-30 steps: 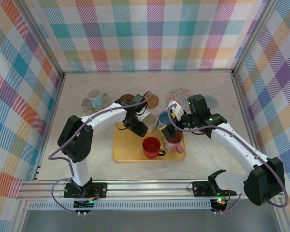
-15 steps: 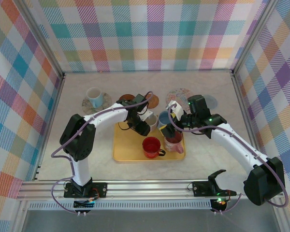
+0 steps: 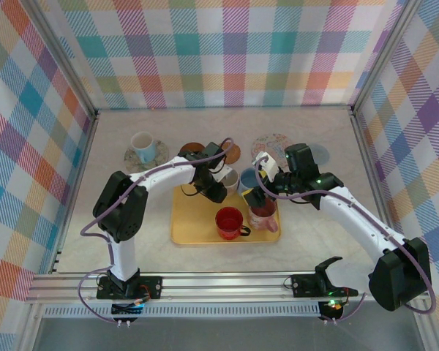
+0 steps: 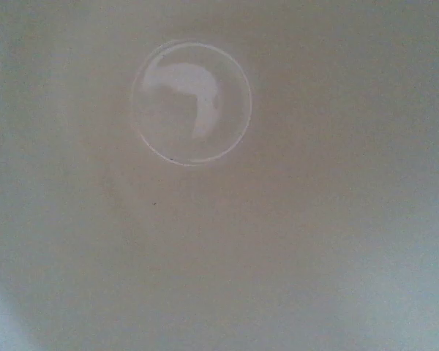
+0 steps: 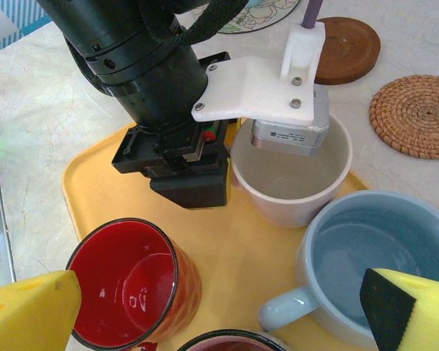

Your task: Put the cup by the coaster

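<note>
White cup (image 5: 291, 183) on tray (image 5: 241, 248), right under left gripper (image 3: 218, 186); grip state unclr.

1. Top view – bright, even light from overhead. Focus is sharp, and the shadows on the table (image 3: 132, 234) are faint and soft.
2. Left wrist view – washed out, low in contrast and blurred throughout. The inside of the white cup (image 4: 293, 248) shows a pale glare patch on its bottom.
3. Right wrist view: well lit and mostly crisp. There are glints inside the red cup (image 5: 132, 281), and the yellow pads (image 5: 29, 311) at the lower corners are soft.
</note>
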